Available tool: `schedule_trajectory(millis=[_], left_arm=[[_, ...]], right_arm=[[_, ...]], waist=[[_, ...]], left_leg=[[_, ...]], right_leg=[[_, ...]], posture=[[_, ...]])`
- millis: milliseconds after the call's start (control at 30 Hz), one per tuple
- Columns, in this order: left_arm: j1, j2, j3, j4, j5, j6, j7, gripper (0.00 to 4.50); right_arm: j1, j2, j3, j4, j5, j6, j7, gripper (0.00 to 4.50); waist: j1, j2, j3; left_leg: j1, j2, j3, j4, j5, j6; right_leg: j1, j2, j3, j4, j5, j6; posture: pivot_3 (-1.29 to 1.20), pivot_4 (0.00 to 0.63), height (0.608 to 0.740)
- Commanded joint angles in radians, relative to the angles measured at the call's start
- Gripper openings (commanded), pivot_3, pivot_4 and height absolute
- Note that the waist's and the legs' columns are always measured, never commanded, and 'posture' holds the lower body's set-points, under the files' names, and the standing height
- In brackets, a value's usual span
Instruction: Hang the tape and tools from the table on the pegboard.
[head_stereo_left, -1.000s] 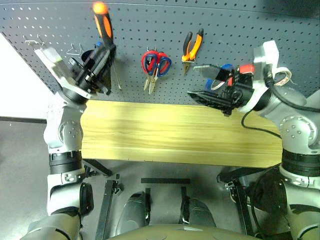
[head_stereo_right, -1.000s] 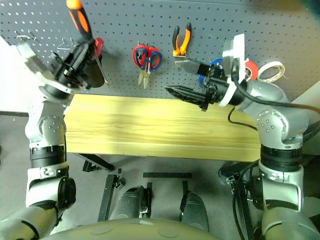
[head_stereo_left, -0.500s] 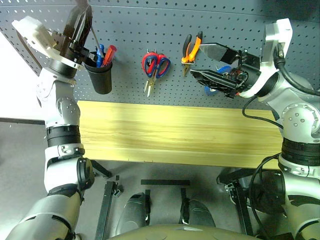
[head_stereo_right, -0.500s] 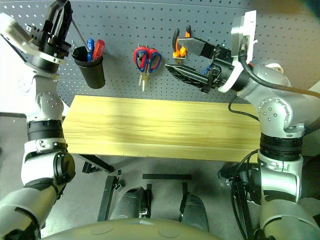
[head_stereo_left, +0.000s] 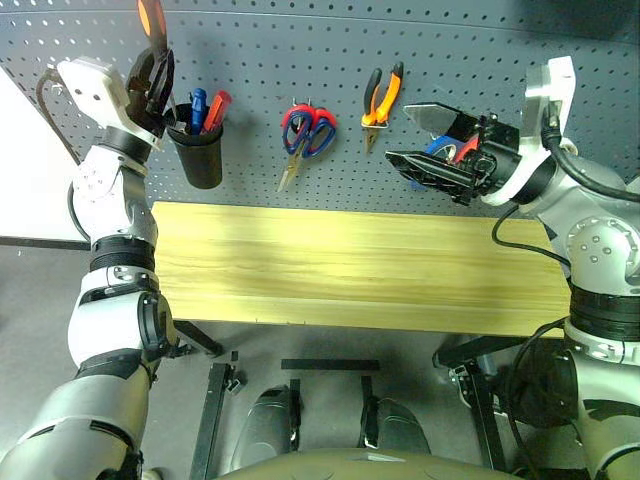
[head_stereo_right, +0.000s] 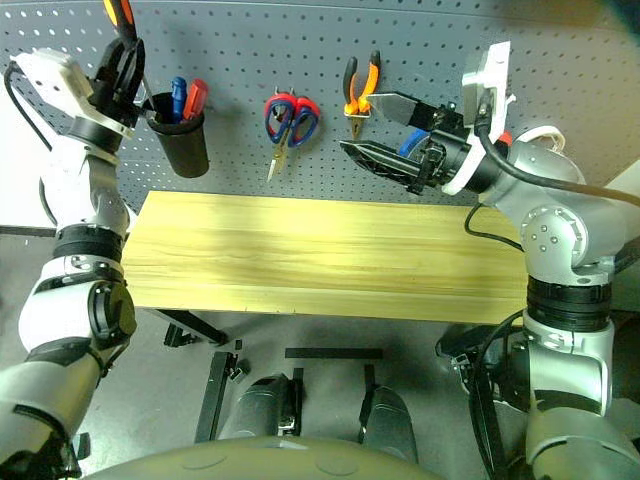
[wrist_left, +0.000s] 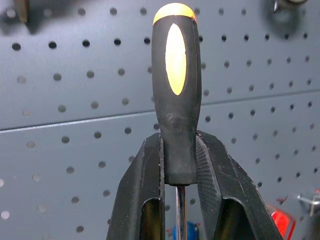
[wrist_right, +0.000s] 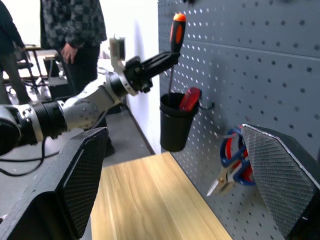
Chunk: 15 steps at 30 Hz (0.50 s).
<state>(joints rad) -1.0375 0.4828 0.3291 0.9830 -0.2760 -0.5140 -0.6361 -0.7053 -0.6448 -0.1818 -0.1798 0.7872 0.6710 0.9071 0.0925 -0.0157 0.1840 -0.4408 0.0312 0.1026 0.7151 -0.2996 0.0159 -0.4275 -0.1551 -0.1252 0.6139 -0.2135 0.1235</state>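
My left gripper (head_stereo_left: 158, 62) is shut on the lower end of the screwdriver's orange-black handle (head_stereo_left: 152, 17), held upright close to the pegboard (head_stereo_left: 480, 50). In the left wrist view the fingers (wrist_left: 142, 190) clamp the screwdriver (wrist_left: 176, 75) and its thin shaft runs down between them. The shaft reaches the rim of a black cup (wrist_right: 175, 125). Orange-and-black pliers (head_stereo_left: 383, 95) hang on the board. Scissors (head_stereo_left: 310, 128) with red and dark blue handles overlapping hang tilted on a hook. My right gripper (head_stereo_left: 398, 131) stands open and holds nothing; it mostly hides the red tape (head_stereo_left: 466, 148). The table (head_stereo_left: 350, 270) is bare.
The black cup (head_stereo_left: 200, 150) hangs on the board holding blue and red markers. A blue roll (head_stereo_left: 440, 147) and a thin white roll (head_stereo_right: 540, 135) hang behind my right arm. A person (wrist_right: 75, 30) stands in the background of the right wrist view.
My left gripper has swung sideways with the screwdriver, turning it upright beside the cup. The scissors now hang more tilted. My right gripper stays open, hardly moved.
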Motion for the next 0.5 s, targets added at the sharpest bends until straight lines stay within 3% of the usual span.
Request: schedule_trajectory(millis=[33, 233, 333, 367, 500], left_arm=[[-0.028, 0.028, -0.013, 0.015, 0.028, -0.027, 0.013, 1.25], [-0.024, 0.022, -0.001, 0.014, 0.026, -0.057, 0.03, 3.25], [-0.003, 0.002, 0.014, -0.048, -0.037, -0.059, -0.048, 4.28], [0.014, -0.02, 0.026, -0.111, -0.119, 0.007, -0.144, 4.47], [0.157, -0.02, -0.027, -0.373, -0.324, 0.317, -0.508, 4.47]], right_arm=[[0.002, -0.017, -0.024, -0.046, 0.005, -0.016, -0.004, 4.5], [0.008, -0.02, -0.03, -0.055, 0.009, -0.015, -0.008, 4.5], [0.02, -0.025, -0.04, -0.063, 0.016, -0.01, -0.015, 4.5], [0.029, -0.029, -0.045, -0.068, 0.02, -0.006, -0.018, 4.5], [0.114, -0.068, -0.076, -0.099, 0.036, 0.027, -0.02, 4.5]], waist=[[0.0, 0.0, 0.0], [0.001, 0.0, 0.0], [0.0, 0.0, 0.0], [0.001, 0.0, 0.0], [-0.001, 0.0, 0.0]], left_leg=[[0.0, 0.0, 0.0, 0.0, 0.0, 0.0], [0.0, 0.0, 0.0, 0.0, 0.0, 0.0], [0.0, 0.0, 0.0, 0.0, 0.0, 0.0], [0.0, 0.0, 0.0, 0.0, 0.0, 0.0], [-0.001, 0.0, 0.0, 0.001, 0.0, 0.0]], right_leg=[[0.0, 0.0, 0.0, 0.0, 0.0, 0.0], [0.0, 0.0, 0.0, 0.0, 0.0, 0.0], [0.0, 0.0, 0.0, 0.0, 0.0, 0.0], [0.0, 0.0, 0.0, 0.0, 0.0, 0.0], [0.0, -0.001, 0.0, 0.0, 0.0, 0.0]], posture=[[0.19, 0.101, 0.711], [0.19, 0.106, 0.711], [0.19, 0.109, 0.711], [0.19, 0.109, 0.711], [0.19, 0.112, 0.711]])
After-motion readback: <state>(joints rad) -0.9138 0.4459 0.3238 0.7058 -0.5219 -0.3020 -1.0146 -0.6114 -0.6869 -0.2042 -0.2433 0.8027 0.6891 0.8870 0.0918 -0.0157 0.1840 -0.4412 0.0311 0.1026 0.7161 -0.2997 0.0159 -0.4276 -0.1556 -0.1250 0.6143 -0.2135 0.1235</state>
